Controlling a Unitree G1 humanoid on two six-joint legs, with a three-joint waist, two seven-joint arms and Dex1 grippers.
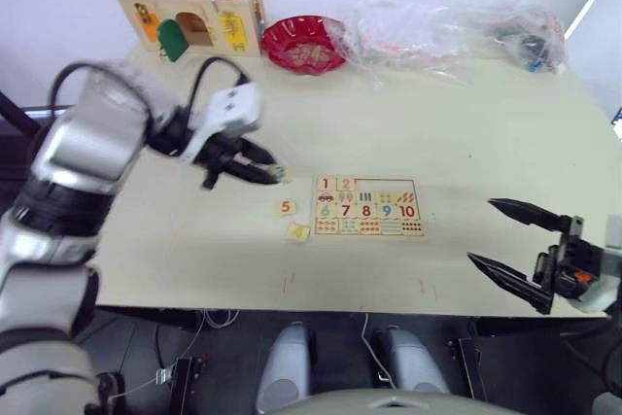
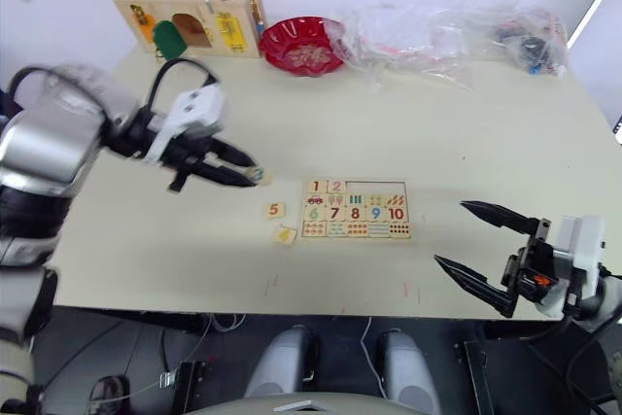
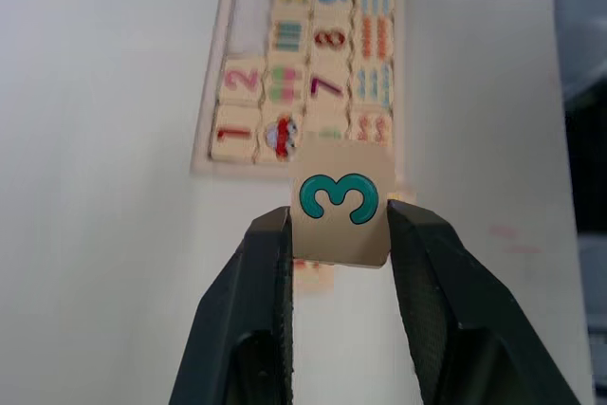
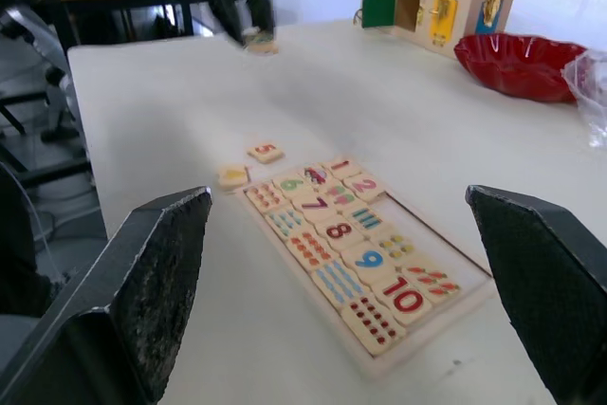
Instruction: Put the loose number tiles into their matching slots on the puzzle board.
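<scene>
The puzzle board (image 1: 423,224) lies flat in the middle of the table. Tiles 1 (image 1: 327,184) and 2 (image 1: 346,184) sit in its top row. The other slots (image 1: 387,185) of that row are bare. My left gripper (image 1: 273,172) hangs above the table just left of the board, shut on the tile with a teal 3 (image 3: 340,201). Tile 5 (image 1: 285,207) and a tile with a yellow digit (image 1: 297,231) lie loose on the table left of the board. To the right of the board, near the table's front edge, my right gripper (image 1: 479,230) is open and holds nothing.
A wooden box with coloured doors (image 1: 194,15) stands at the back left. Beside it is a red bowl (image 1: 304,44). Clear plastic bags (image 1: 457,26) lie along the back right. The table's front edge (image 1: 369,310) runs close under the right gripper.
</scene>
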